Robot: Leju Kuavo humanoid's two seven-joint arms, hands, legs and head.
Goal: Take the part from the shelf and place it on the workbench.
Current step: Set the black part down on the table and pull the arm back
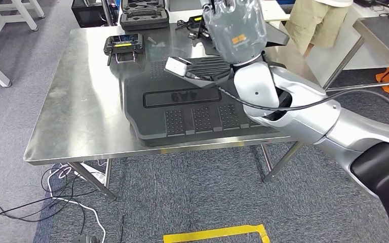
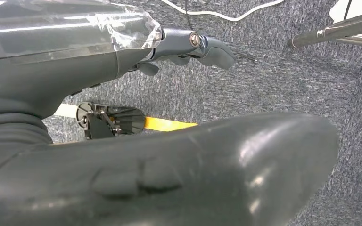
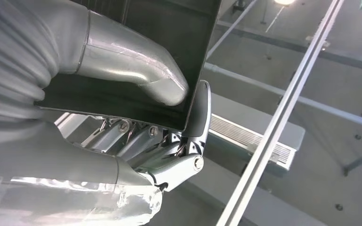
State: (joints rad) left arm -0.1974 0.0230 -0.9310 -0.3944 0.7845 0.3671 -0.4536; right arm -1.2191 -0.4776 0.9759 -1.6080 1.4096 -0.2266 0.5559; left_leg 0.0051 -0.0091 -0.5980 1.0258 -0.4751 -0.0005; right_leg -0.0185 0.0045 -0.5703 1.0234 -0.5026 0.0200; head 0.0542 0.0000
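The part (image 1: 192, 114) is a dark, flat-sided piece; a separate large black moulded panel with ribbed patches lies flat across the steel workbench (image 1: 81, 101), its front edge close to the bench's front edge. My right hand (image 1: 235, 28), wrapped in clear film, is raised above the panel and grips the part. In the right wrist view the thumb (image 3: 136, 61) presses on one face of the dark part (image 3: 169, 28) and the fingers (image 3: 198, 108) hook behind its edge. My left hand (image 2: 122, 70) hangs over grey carpet and holds nothing, its fingers loosely extended.
A black handheld controller (image 1: 124, 45) and a black case (image 1: 143, 12) sit at the bench's back. A person in khaki shorts (image 1: 316, 20) stands behind the bench. Another steel table (image 1: 385, 35) is at the right. Cables (image 1: 71, 202) and yellow tape (image 1: 218, 234) lie on the floor.
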